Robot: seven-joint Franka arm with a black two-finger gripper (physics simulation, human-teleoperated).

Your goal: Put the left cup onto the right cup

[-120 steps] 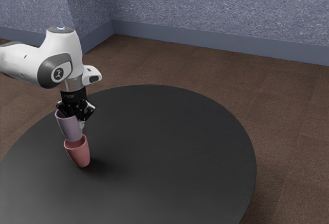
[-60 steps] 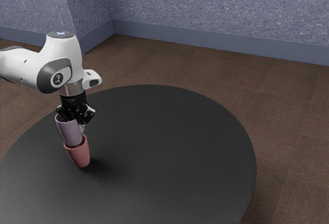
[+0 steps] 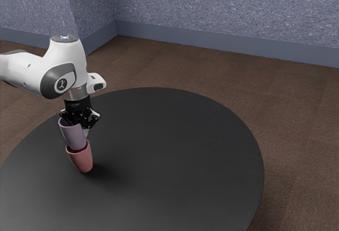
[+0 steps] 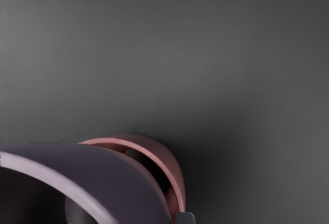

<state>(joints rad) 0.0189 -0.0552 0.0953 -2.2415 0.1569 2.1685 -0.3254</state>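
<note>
Ext view: our white Franka arm (image 3: 32,74) comes in from the ext view's left and points down w/ the black gripper (image 3: 79,123) over the near-left part of the round black table (image 3: 175,151). Gripper is narrowly closed, pinching the rim of the lilac cup (image 3: 71,136). That cup hangs right under the fingers, mouth up and tilted a bit. Its base is inside the mouth of the pink cup (image 3: 80,159), which is directly below the gripper on the table. Most of the lilac cup sticks out above the pink rim, so it's not fully nested. Brown carpet floor (image 3: 275,98) around the table.

Wrist view: lilac cup (image 4: 103,175) is big and blurry just under our hand. The pink cup (image 4: 167,160) rim curves round its far side, touching or nearly so, we can't tell which. Bare dark table (image 4: 164,54) lies beyond both cups.
</note>
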